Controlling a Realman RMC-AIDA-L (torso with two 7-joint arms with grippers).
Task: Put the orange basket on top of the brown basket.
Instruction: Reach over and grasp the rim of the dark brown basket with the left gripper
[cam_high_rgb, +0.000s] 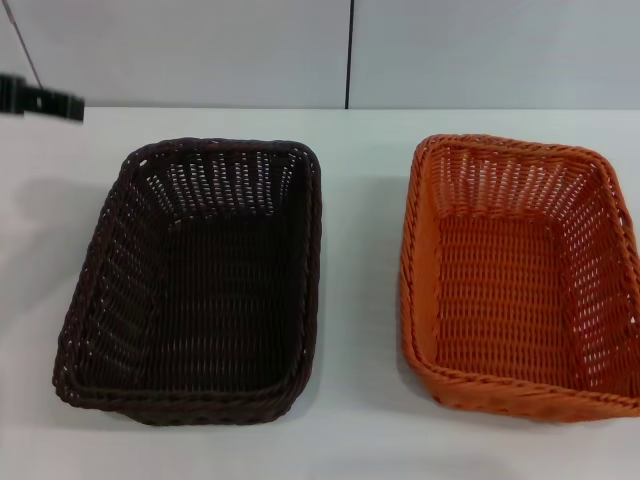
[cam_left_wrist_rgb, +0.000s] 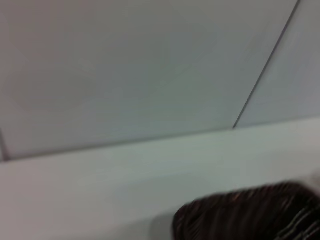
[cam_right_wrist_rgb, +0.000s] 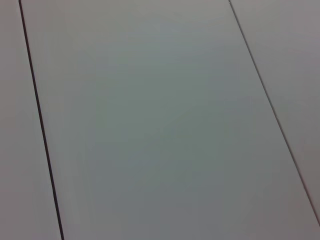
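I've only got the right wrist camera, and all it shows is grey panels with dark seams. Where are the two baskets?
Observer: In the head view, the orange basket sits on the robot's right and the brown basket on its left, with bare white table between them.
Operator: Is the orange one stacked yet?
Observer: No. Both stand upright on the table, apart and empty.
Operator: Is any gripper near them?
Observer: A dark piece, probably the left gripper, shows at the far left, beyond the brown basket and not touching it. The right gripper is out of view.
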